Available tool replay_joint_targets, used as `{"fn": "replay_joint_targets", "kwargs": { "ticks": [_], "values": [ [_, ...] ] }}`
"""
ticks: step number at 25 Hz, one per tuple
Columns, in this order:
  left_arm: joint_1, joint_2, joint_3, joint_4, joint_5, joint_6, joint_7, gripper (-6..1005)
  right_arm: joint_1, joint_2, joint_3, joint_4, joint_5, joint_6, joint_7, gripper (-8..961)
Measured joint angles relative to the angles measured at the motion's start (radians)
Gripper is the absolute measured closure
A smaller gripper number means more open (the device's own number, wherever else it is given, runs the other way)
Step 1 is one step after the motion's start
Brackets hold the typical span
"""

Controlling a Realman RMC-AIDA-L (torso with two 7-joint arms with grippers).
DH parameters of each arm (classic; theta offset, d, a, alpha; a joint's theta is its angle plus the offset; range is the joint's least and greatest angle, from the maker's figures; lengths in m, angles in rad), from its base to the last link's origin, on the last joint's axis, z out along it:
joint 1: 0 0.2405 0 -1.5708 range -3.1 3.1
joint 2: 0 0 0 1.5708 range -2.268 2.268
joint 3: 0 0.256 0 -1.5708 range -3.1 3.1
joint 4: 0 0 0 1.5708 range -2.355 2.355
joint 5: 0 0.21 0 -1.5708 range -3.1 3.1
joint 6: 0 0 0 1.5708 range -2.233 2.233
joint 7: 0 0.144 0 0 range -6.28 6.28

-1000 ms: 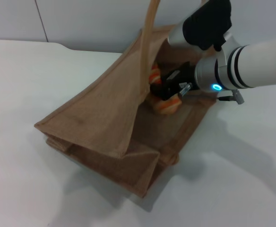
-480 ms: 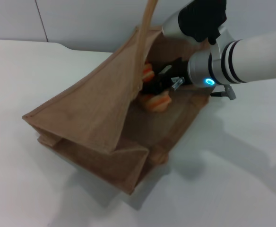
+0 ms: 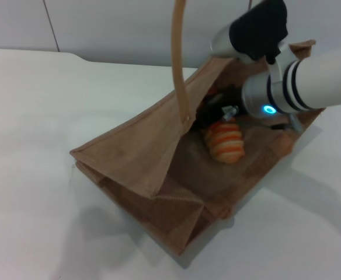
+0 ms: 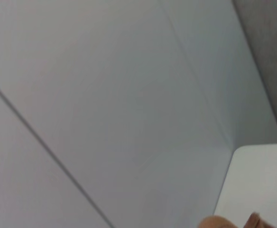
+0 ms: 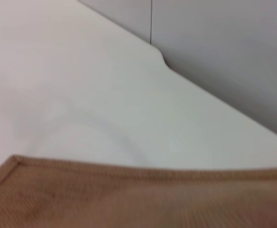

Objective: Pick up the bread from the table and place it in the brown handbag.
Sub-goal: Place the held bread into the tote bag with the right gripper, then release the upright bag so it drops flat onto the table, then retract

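1. A pale grey wall runs along the far side of the scene, made of flat panels.
2. A thin dark seam cuts the wall at far left, slightly tilted.

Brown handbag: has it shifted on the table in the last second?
Yes. The brown handbag has slid toward the robot's right; more bare table now shows on its left side in the head view.

Head view looks down over the table; right wrist skims close across the brown handbag, seemingly sharing both.
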Motion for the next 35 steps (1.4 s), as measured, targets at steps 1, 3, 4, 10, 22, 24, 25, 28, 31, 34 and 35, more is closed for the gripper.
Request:
{"fn": "replay_joint_targets", "kwargs": {
  "ticks": [1,3,4,10,22,24,25,28,31,34,35],
  "values": [
    [0.005,0.0,-0.002,0.0,0.009,0.002,0.0,877,-0.003,-0.002,0.007,0.0,-0.005,0.016,0.0,104],
    [0.022,0.0,-0.009,0.0,0.027,0.008,-0.003,877,-0.019,-0.003,0.043,-0.007,-0.033,0.052,0.001,74],
    [0.028,0.0,-0.012,0.0,0.03,0.01,-0.004,877,-0.031,-0.003,0.069,-0.015,-0.055,0.075,0.002,59],
    [0.076,0.002,-0.048,-0.015,0.036,0.033,0.001,877,-0.147,0.0,0.204,-0.158,-0.201,0.204,0.036,59],
    [0.135,0.002,-0.114,-0.089,0.036,0.101,0.003,826,-0.293,0.002,0.299,-0.409,-0.352,0.346,0.101,59],
    [0.15,0.001,-0.115,-0.118,0.035,0.138,0.003,815,-0.297,0.002,0.32,-0.415,-0.389,0.357,0.108,59],
    [0.157,0.001,-0.115,-0.132,0.033,0.154,0.003,809,-0.299,0.002,0.329,-0.417,-0.41,0.359,0.116,59],
    [0.174,0.001,-0.115,-0.168,0.025,0.204,0.004,793,-0.32,0.002,0.339,-0.436,-0.495,0.341,0.152,59],
    [0.186,0.001,-0.115,-0.206,0.006,0.24,0.012,777,-0.342,0.003,0.341,-0.455,-0.55,0.282,0.174,59],
    [0.192,0.001,-0.116,-0.257,-0.063,0.261,0.056,760,-0.361,0.004,0.342,-0.461,-0.559,0.207,0.183,59],
    [0.192,0.001,-0.116,-0.264,-0.078,0.264,0.066,754,-0.366,0.003,0.342,-0.463,-0.558,0.183,0.188,59]
  ]
}}
